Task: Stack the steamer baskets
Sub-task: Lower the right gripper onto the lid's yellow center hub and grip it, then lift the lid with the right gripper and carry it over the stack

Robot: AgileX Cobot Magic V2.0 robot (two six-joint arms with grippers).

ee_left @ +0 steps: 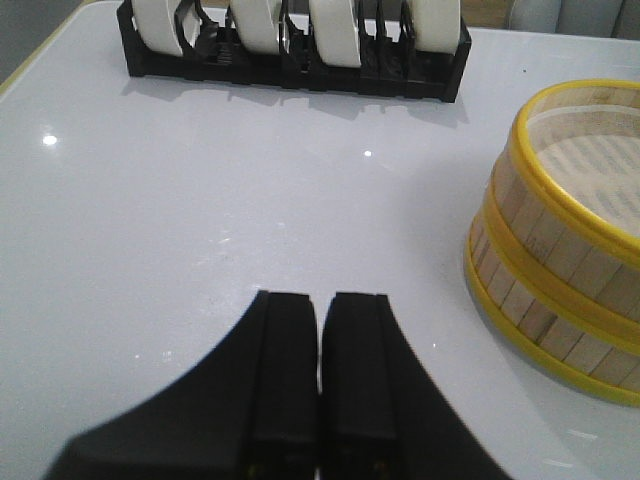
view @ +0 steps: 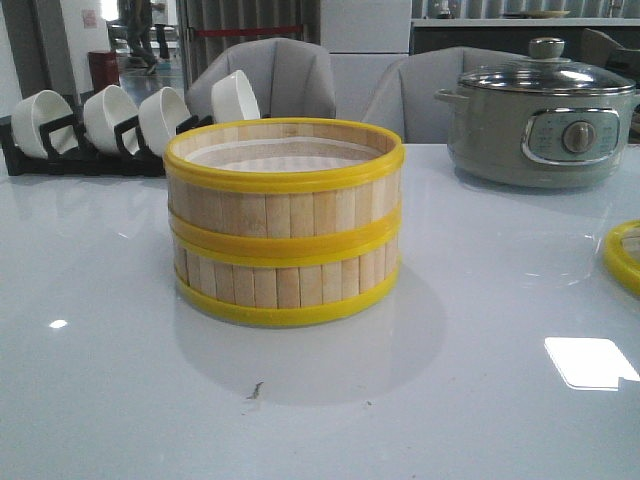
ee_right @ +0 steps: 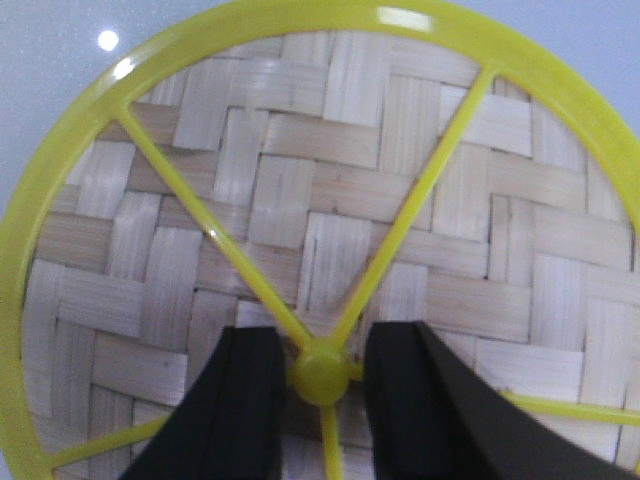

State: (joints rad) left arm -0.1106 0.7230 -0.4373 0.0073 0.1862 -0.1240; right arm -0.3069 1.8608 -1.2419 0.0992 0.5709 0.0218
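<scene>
Two steamer baskets (view: 284, 235) are stacked; my right tool (ee_right: 321, 375) straddles the lid (ee_right: 330, 230) knob, unclosed, while my left tool (ee_left: 320, 370) is clenched empty.

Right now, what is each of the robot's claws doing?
Left gripper: closed, holding nothing.
Right gripper: open, fingers either side of the lid knob, not gripping.

Two steamer baskets (view: 284, 235) stand stacked mid-counter (view: 120, 400); behind-left of them the bowl rack (view: 90, 150), behind-right the pot (view: 540, 120), right the lid (view: 625, 255).
</scene>
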